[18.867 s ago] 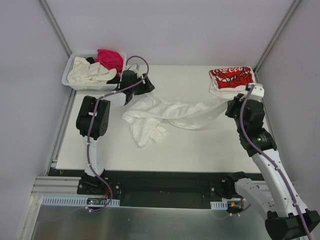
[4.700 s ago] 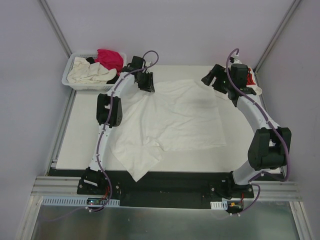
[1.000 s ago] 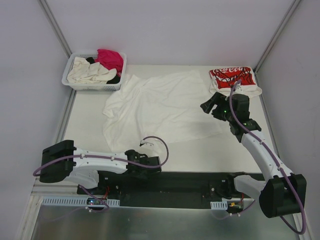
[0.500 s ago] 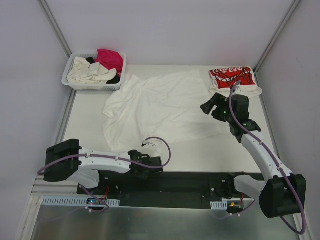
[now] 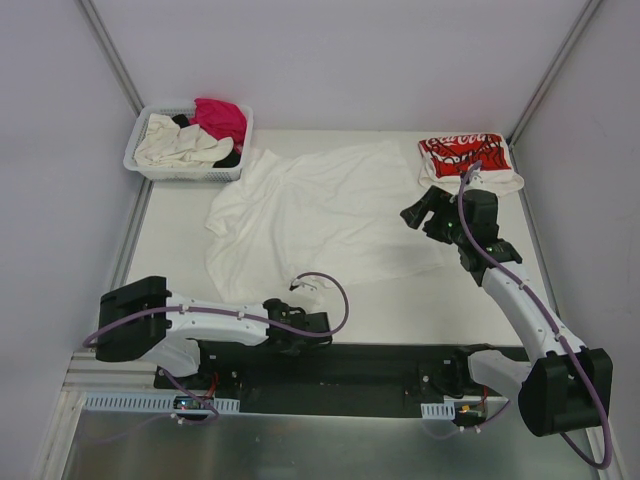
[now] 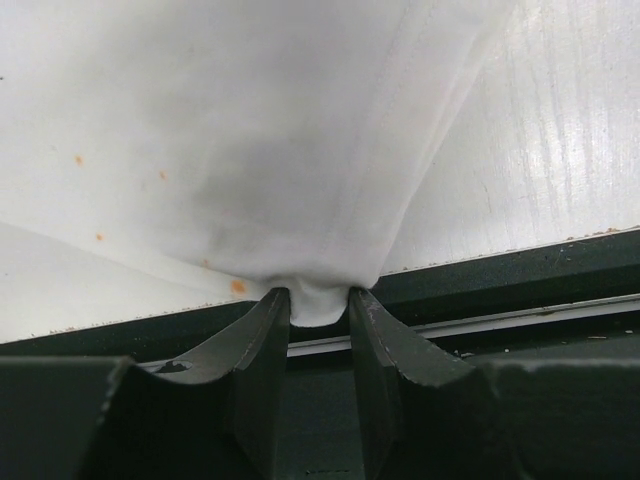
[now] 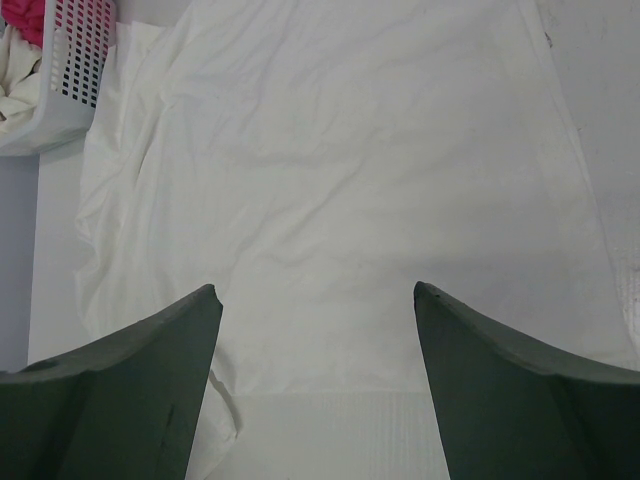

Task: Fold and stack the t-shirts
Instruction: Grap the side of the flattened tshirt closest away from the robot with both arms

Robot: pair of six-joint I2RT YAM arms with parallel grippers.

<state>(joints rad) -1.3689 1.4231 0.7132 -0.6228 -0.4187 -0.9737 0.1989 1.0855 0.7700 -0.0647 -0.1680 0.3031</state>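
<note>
Fingers point(image 6: 255, 350) of the left gripper point(image 6: 318, 300) clamped on a bunched fold at the hem of the large white t-shirt point(image 6: 250, 150); cloth fills the narrow gap between both dark pads and fans out away from them. Grip point sits right at the near edge of the table point(image 6: 560, 130), over the black base rail point(image 6: 560, 280).

From above: large white t-shirt point(image 5: 320, 210) spread mostly flat across the middle of the table point(image 5: 420, 300), wrinkled, its near-left corner drawn to a point toward the left gripper point(image 5: 305, 325). Left arm lies low along the near edge, reaching in from the left.

Right gripper point(image 5: 420, 212) over the shirt's right side, jaws spread wide, nothing between them. Its own camera looks down on open cloth point(image 7: 350, 180) between the two fingers point(image 7: 130, 400); whether the tips touch the fabric cannot be told.

White t-shirt with red print point(image 5: 463, 155) lies folded at the far-right corner of the table, just beyond the right gripper, apart from the large shirt.

White slotted basket point(image 5: 180, 172) at the far-left corner, the large shirt's far-left edge just beside it. Inside: cream shirt point(image 5: 175, 145) heaped in front, magenta shirt point(image 5: 222, 115) piled at the back right, black shirt point(image 5: 230, 158) showing at the right end.
</note>
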